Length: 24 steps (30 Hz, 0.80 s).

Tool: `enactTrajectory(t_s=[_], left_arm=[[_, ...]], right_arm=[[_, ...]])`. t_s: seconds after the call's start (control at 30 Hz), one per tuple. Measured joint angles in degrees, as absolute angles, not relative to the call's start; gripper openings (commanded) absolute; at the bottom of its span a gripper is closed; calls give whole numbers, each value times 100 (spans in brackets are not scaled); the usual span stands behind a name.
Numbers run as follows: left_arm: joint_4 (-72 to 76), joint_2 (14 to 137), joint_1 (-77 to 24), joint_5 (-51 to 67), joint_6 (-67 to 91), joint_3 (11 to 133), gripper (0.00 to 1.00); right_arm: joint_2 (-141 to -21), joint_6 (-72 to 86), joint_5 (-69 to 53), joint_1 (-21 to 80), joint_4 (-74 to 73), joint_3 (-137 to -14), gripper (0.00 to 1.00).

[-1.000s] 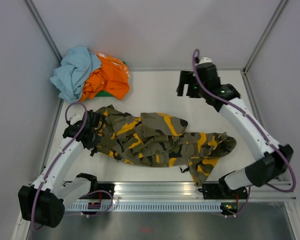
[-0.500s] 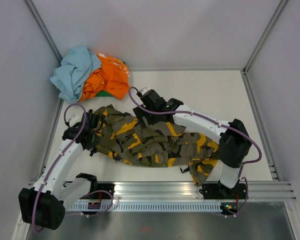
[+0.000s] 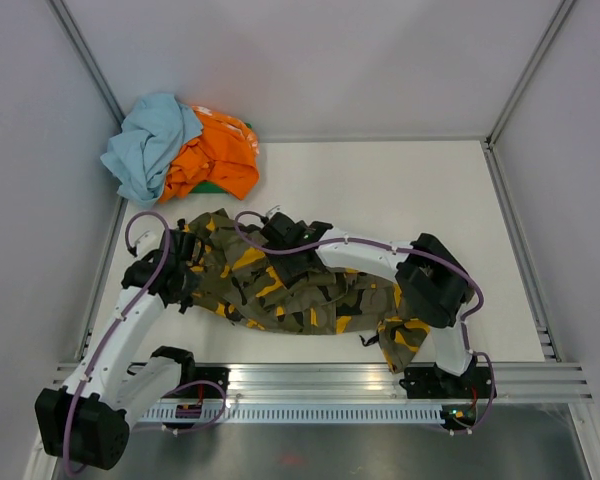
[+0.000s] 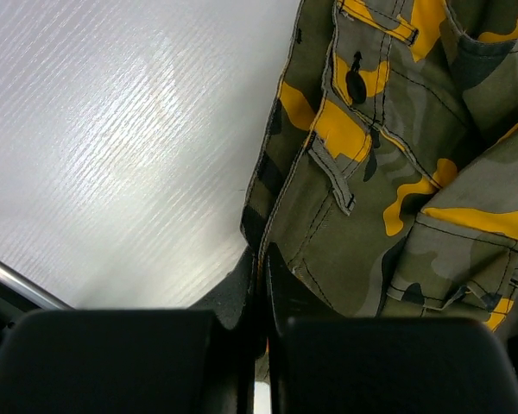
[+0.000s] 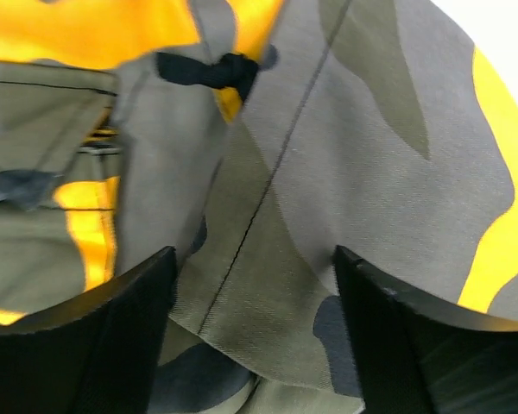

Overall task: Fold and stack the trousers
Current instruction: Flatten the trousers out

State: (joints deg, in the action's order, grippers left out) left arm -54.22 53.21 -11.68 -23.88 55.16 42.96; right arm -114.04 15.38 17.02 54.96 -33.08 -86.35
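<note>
The camouflage trousers (image 3: 320,290) lie crumpled across the near half of the table, running from left to right. At their left end my left gripper (image 3: 185,265) is shut on the cloth. In the left wrist view its jaws pinch the seamed edge of the trousers (image 4: 371,172) at the left gripper (image 4: 261,272). My right arm reaches across from the right, and the right gripper (image 3: 285,250) is down on the trousers' upper middle. Seen from the right wrist, the right gripper (image 5: 253,259) stands open, its fingers (image 5: 134,302) straddling a flat fold of the trousers (image 5: 328,155).
A pile of other clothes sits in the back left corner: a light blue garment (image 3: 150,140) and an orange one (image 3: 215,155). Enclosure walls stand close on the left, back and right. A metal rail (image 3: 320,385) runs along the near edge.
My right arm has swung from the back right of the table over to the trousers and come down onto the cloth at its upper middle. The left gripper has stayed put.
</note>
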Motion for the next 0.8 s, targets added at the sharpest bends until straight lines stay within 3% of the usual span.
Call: enactTrajectory(t_s=[0.1,0.13,0.2,0.23,0.27,0.53,0.77,0.8], left_arm=[[-5426,5251,-1168,-2388,5516,4261,2],[-5415,5229,-1168,-2388,5516,4252,2],[-5413,5188,-1168,-2388,5516,4233,2],[-5413,5179,-1168,-2390,5516,4230,2],[-5411,5177,-1168,-2390,5516,4230,2],[-5437,5166,-1164,-2425,5575,4217,2],[-5374,4998,-1114,-2438,5874,4165,2],[-5441,4969,-1085,-2482,5902,4160,2]], right_arm=[[-11430,1621,1944,5502,-3253,-8493,64],[-11430,1634,2043,5502,-3199,-8438,47],[-11430,1608,2224,5511,-3107,-8305,24],[-11430,1634,2327,5511,-3109,-8259,4],[-11430,1647,2418,5511,-3118,-8237,0],[-11041,1868,2696,4899,-3406,-8484,0],[-9400,2191,2292,2073,-3240,-8820,1],[-9196,2235,2344,1605,-3181,-8849,9]])
